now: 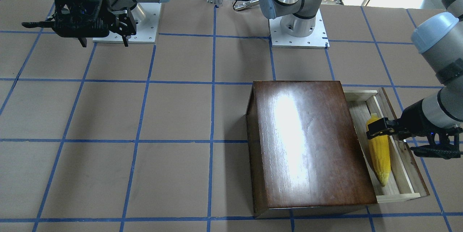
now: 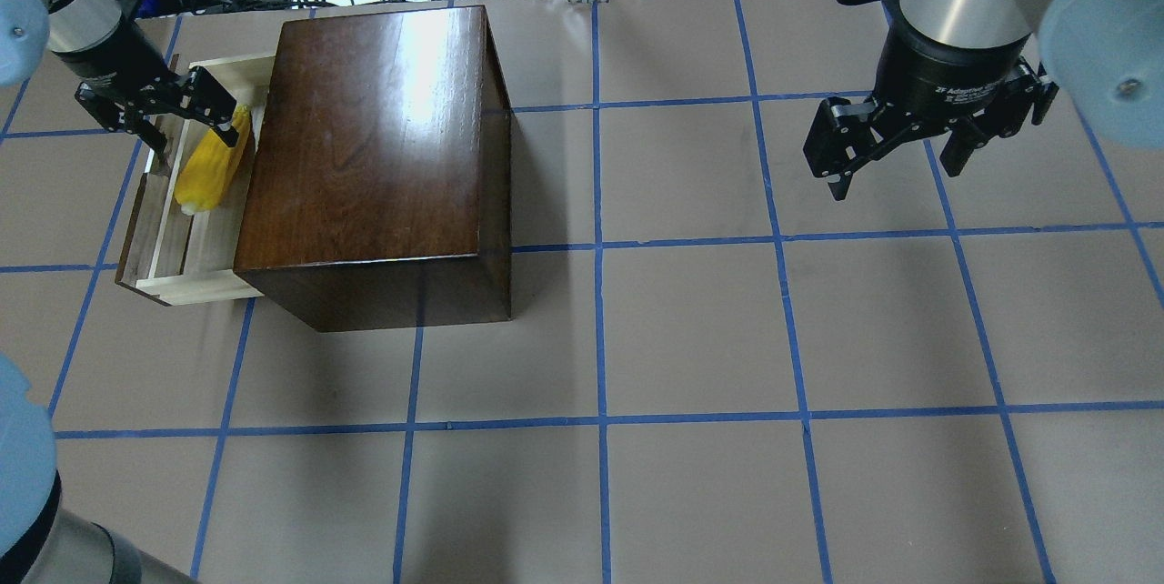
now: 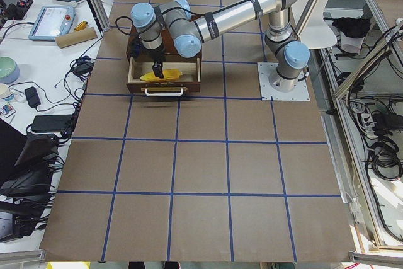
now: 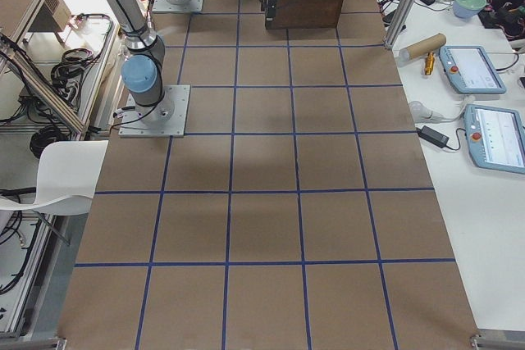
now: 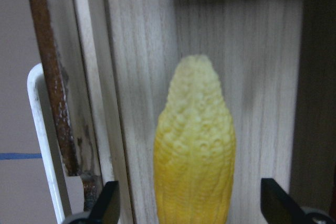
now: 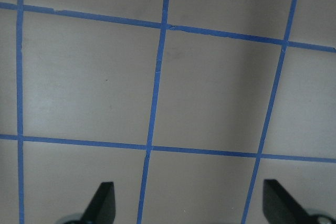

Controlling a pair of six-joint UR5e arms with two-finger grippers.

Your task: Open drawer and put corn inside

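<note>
On the taped table (image 2: 691,329), my left gripper (image 2: 193,140), spread wide, straddles the untouched yellow corn cob (image 2: 205,179) in the pale-wood drawer (image 2: 205,286); right gripper (image 2: 891,179) gapes empty.

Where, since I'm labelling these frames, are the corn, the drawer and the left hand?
corn (image 1: 379,156): front-facing view, middle of the cob.
drawer (image 1: 398,197): front-facing view, pale end wall.
left hand (image 2: 200,146): overhead view, midway between its open fingertips, over the cob.

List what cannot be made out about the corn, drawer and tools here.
1. Bright yellow toy corn cob: its thick end is cut off by the left wrist view's bottom edge; overhead, a left tool finger partly covers it.
2. Pale wood drawer: its rear is hidden under the glossy dark-brown box.
3. Exterior right: drawer and corn are hidden behind the box.
</note>
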